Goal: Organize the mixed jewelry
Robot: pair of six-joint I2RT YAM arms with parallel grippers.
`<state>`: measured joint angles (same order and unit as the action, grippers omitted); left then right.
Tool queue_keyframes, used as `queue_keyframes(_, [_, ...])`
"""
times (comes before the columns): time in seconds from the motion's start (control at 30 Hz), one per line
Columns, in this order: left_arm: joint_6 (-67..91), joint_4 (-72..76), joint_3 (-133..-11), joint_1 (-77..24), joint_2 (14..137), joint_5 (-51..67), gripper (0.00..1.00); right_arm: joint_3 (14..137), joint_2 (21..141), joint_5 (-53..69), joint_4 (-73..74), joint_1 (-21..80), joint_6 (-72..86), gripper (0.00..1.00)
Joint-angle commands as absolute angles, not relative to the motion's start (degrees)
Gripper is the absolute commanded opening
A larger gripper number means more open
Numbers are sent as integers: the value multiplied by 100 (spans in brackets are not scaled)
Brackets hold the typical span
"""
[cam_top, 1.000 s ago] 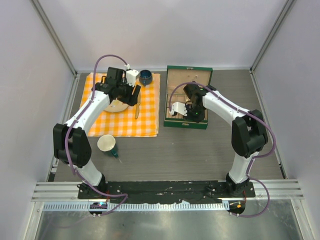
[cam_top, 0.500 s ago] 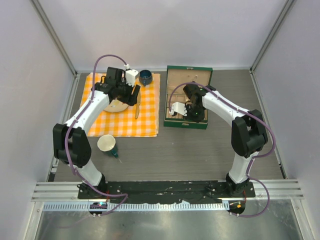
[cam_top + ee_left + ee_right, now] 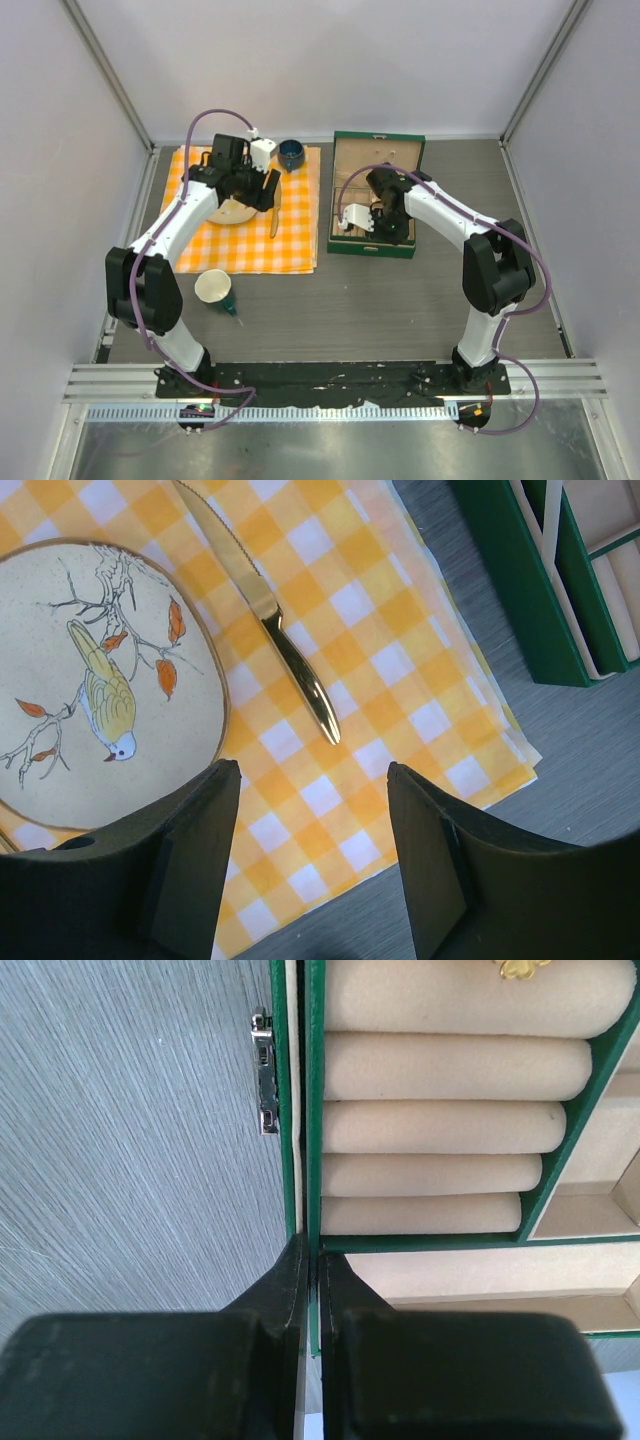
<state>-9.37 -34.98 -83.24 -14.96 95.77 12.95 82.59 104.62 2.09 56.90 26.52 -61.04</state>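
The green beige-lined box stands open at the right of the cloth. My right gripper reaches into it. In the right wrist view my right gripper is shut on the thin green wall of the inner tray, beside the beige ring rolls. A small gold piece of jewelry sits on the top roll at the frame's edge. The bangle, the ring and the other studs are not in view. My left gripper is open and empty above the checked cloth, as the left wrist view shows.
An orange checked cloth holds a bird-painted plate and a gold knife. A blue mug stands at the cloth's far edge. A mug stands near its front. The box has a metal latch.
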Motion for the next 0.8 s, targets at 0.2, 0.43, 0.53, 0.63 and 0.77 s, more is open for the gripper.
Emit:
queue_keyframes(0.2, [-905,-3445,-8446,-1459,9501,1406,65,8279,10512,545,5186,2663,-5985,4])
queue_keyframes(0.43, [-914,-3454,-8438,-1450,9510,1406,65,8288,10556,589,5080,2663,-5950,4])
queue_keyframes(0.53, [-905,-3445,-8429,-1459,9492,1406,65,8288,10573,598,5045,2663,-5950,4])
queue_keyframes(0.63, [-905,-3445,-8420,-1450,9492,1415,65,8279,10582,624,5019,2663,-5941,8])
queue_keyframes(0.77, [-914,-3445,-8420,-1450,9492,1415,65,8253,10600,633,5001,2663,-5950,12])
